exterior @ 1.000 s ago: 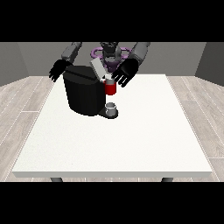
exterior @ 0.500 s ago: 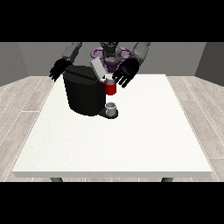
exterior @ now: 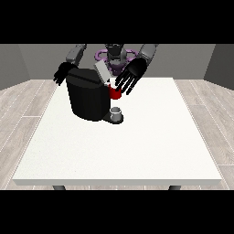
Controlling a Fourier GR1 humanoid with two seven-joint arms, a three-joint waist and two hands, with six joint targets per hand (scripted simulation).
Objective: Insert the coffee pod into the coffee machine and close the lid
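From the front, your coffee machine stands upright at the upper left of the white worktop, its lid raised and tilted. A grey thing sits at its base. The robot hand at the view's right hovers released, fingers spread, over a red thing at the machine. For the robot hand at the view's left, you cannot tell.

The coffee machine stands on the table towards its far left, a cup at its front.

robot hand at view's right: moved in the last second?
Yes, slightly. The robot hand at the view's right has come down a little against the coffee machine, and hangs with fingers spread over a red thing at the machine.
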